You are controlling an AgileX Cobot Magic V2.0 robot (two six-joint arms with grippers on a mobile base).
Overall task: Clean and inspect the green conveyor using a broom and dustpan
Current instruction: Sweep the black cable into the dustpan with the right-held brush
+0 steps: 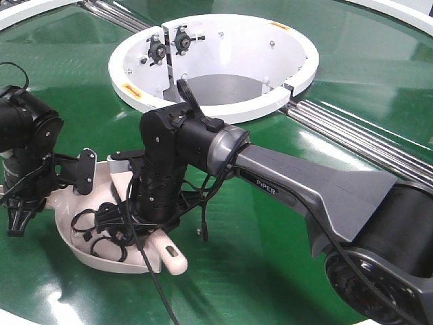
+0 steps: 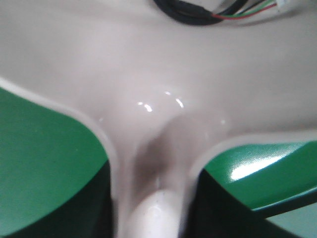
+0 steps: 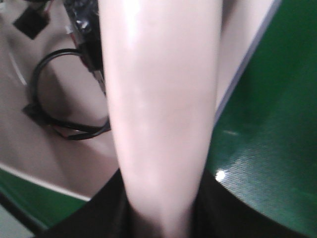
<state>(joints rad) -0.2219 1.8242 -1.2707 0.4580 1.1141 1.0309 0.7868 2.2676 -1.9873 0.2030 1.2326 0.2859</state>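
the left claw (image 2: 154, 220) is clenched on the handle of the dustpan (image 1: 64, 227); its dark fingers stand on both sides of the handle in the left wrist view. the right claw (image 3: 161, 218) grasps the broom (image 3: 158, 99), and the cream-pink body of the broom runs up from between its fingers. both tools are low on the green conveyor (image 1: 270, 264), at its near left part, in front of the white ring (image 1: 135, 78). the dustpan rests on the belt and the broom reaches over its edge.

some black wires (image 1: 101, 227) lie already inside the dustpan, so i judge that the sweeping step is mostly done here. on the belt around the tools i see no other scrap, but the arms hide a part of it. what is left, i think, is to lift the dustpan without tipping it, carry the wires away, and look over the rest of the belt and the metal rollers (image 1: 358, 142).
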